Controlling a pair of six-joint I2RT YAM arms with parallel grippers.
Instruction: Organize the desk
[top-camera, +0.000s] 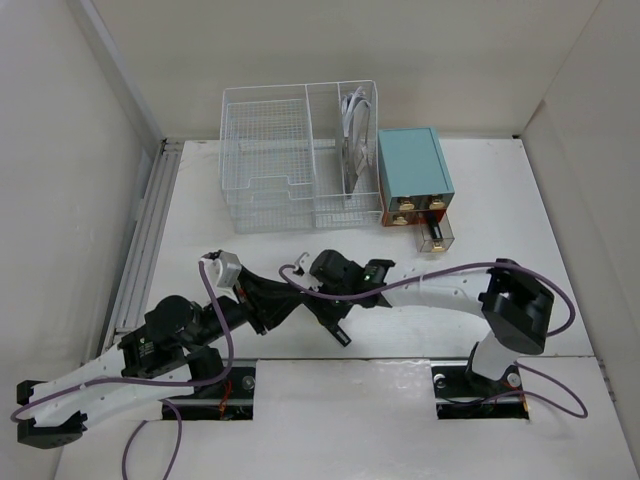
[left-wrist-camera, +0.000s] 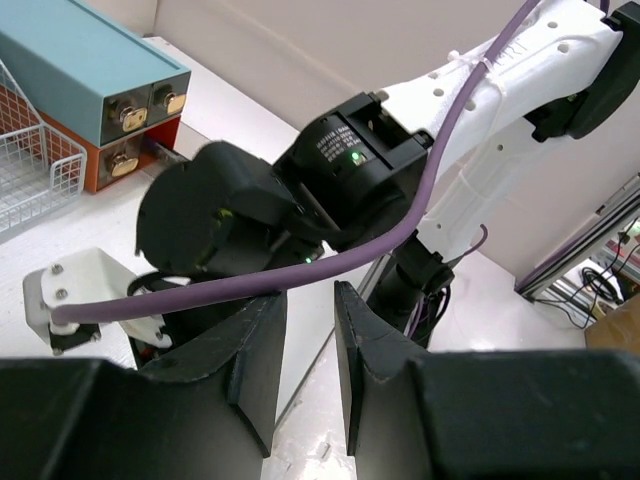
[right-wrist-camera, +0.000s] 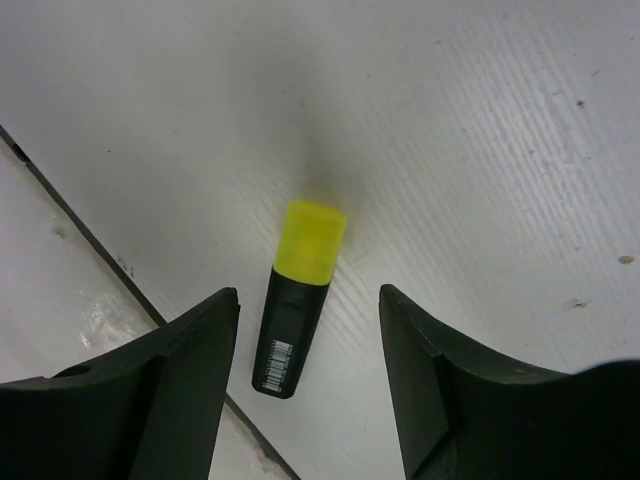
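A highlighter (right-wrist-camera: 298, 300) with a yellow cap and black body lies flat on the white desk (top-camera: 500, 200). It rests between the spread fingers of my right gripper (right-wrist-camera: 305, 293), which is open and points down over it without touching it. In the top view the right gripper (top-camera: 337, 325) is near the desk's front middle and hides part of the highlighter. My left gripper (left-wrist-camera: 308, 300) is empty, its jaws a narrow gap apart. It sits just left of the right wrist (left-wrist-camera: 350, 170), and in the top view the left gripper (top-camera: 285, 300) lies close beside the right one.
A white wire basket organizer (top-camera: 290, 165) stands at the back, with white cables (top-camera: 355, 125) in its right compartment. A teal drawer box (top-camera: 412, 165) stands to its right, one small drawer (top-camera: 437, 235) pulled out. A dark seam (right-wrist-camera: 80, 230) crosses the desk near the highlighter.
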